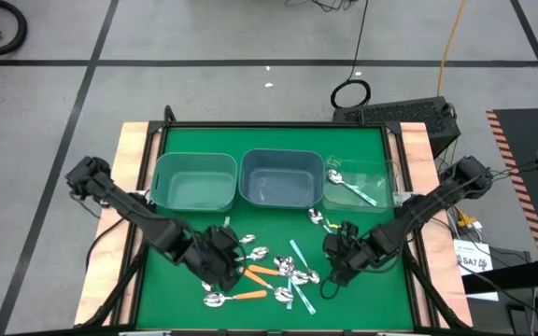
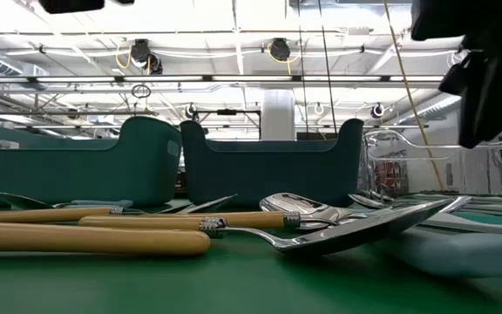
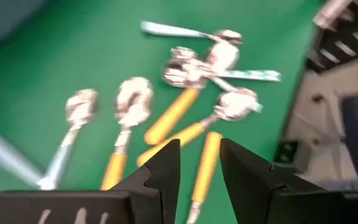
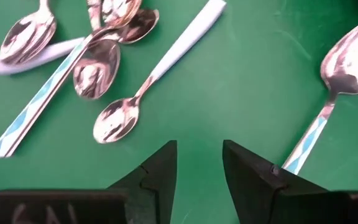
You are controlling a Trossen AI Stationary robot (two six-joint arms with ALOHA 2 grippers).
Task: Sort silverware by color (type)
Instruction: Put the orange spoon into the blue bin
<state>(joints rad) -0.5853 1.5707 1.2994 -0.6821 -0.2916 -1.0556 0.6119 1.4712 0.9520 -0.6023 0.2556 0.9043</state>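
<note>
On the green table (image 1: 269, 313): loose spoons (image 1: 283, 271), three bins, two grippers.
Left gripper (image 1: 224, 264) sits high at the pile's left edge, fingers narrowly parted and empty, an orange handle (image 3: 205, 168) showing between them. Right gripper (image 1: 336, 259) sits at the pile's right, fingers likewise narrowly parted, nothing held. Most spoons lie scattered between both grippers; one light-blue-handled spoon (image 1: 351, 187) rests in the clear bin (image 1: 386, 173), beside one green and one blue-grey bin (image 1: 194, 163).

Industrial lab: ceiling trusses (image 2: 234, 83), taped floor (image 1: 250, 63)
</note>
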